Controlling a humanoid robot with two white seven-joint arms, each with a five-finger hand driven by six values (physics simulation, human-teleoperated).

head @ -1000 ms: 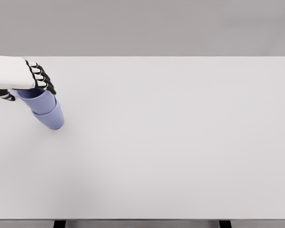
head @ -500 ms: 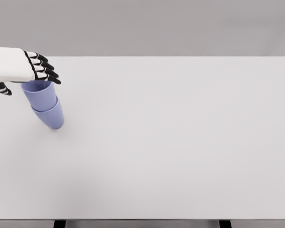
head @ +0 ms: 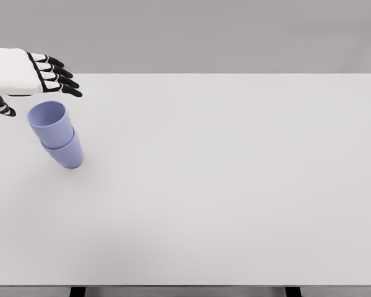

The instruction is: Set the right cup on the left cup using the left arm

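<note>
From the head view I see a broad, plain white bench (head: pixel 235 185) filling most of the frame, its far edge meeting a flat grey wall (head: pixel 204 34). Two dark legs (head: pixel 78 291) peek out beneath the near edge.

At the left of the bench stand the two pale blue plastic cups, one nested in the other. The upper pale blue cup (head: pixel 49 122) sits inside the lower pale blue cup (head: pixel 65 153), and the stack leans up and to the left, with the upper cup's open mouth facing me.

The left hand (head: pixel 31 73), white with black joints, comes in from the left edge above the stack. Its fingers (head: pixel 63 81) are stretched out nearly straight toward the right, slightly fanned, and grasp nothing. The thumb (head: pixel 2 109) shows below the palm at the frame's left edge. I see a clear gap between the fingers and the upper cup's rim, so the hand touches neither cup.
</note>
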